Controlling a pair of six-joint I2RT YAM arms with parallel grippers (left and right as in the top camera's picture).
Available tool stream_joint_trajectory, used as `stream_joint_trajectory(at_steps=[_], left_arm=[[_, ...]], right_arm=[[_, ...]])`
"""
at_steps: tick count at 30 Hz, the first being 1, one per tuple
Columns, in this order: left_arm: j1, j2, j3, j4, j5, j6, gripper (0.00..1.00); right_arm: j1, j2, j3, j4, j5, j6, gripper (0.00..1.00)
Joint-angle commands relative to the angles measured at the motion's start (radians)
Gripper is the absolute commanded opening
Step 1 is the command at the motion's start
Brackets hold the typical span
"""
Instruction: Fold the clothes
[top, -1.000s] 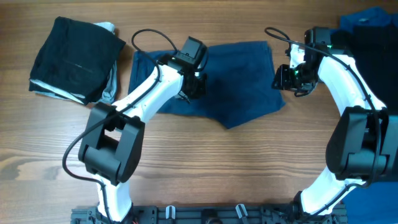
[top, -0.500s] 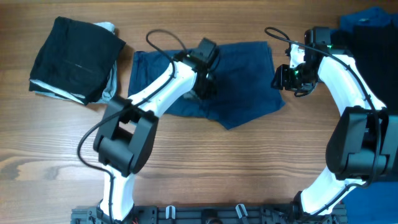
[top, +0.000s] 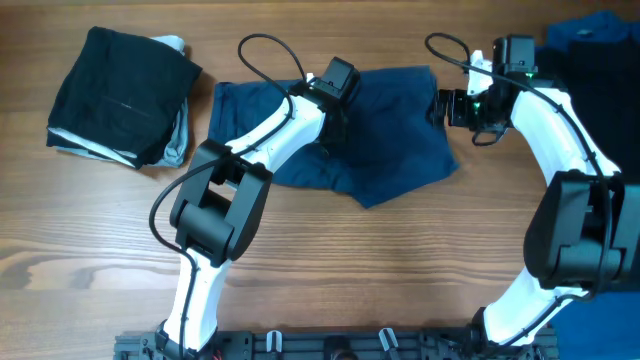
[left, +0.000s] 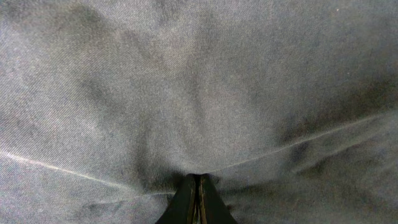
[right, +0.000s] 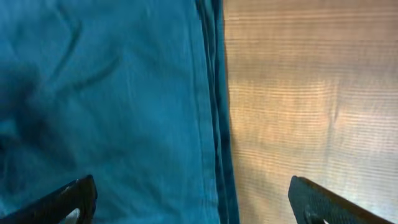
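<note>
A dark navy denim-like piece of the clothes (top: 395, 150) lies spread and rumpled on the middle of the wooden table (top: 320, 260). My left gripper (top: 333, 130) is shut, its tips pressed down on the upper middle of the fabric. In the left wrist view the closed fingertips (left: 198, 180) touch the cloth (left: 199, 81), and creases run out from them. My right gripper (top: 455, 108) hovers open at the garment's right edge. In the right wrist view the stitched hem (right: 214, 112) runs between the wide-apart fingers (right: 74, 198), with nothing held.
A folded black stack over a pale blue piece (top: 120, 95) sits at the far left. Bright blue fabric (top: 590, 28) and black fabric (top: 612, 90) lie at the right edge, behind the right arm. Bare wood (right: 311, 93) shows right of the hem.
My right gripper has opened wide and shifted a little toward the far side. My left gripper, still shut, has slid farther back across the navy fabric.
</note>
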Motion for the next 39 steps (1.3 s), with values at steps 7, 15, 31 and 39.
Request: stream_joint_trajectory(at_steps=[7, 15, 31, 39], left_arm=[[0.056, -0.09, 0.16, 0.064, -0.021, 0.053, 0.04], [0.055, 0.119, 0.155, 0.035, -0.02, 0.053, 0.04], [0.114, 0.142, 0.313, 0.095, -0.021, 0.056, 0.04], [0.121, 0.232, 0.331, 0.166, -0.021, 0.064, 0.04]], right_arm=[[0.002, 0.017, -0.006, 0.126, -0.009, -0.002, 0.99], [0.002, 0.017, -0.006, 0.126, -0.009, -0.002, 1.0], [0.002, 0.017, -0.006, 0.126, -0.009, -0.002, 0.99], [0.002, 0.017, -0.006, 0.126, -0.009, -0.002, 0.99]])
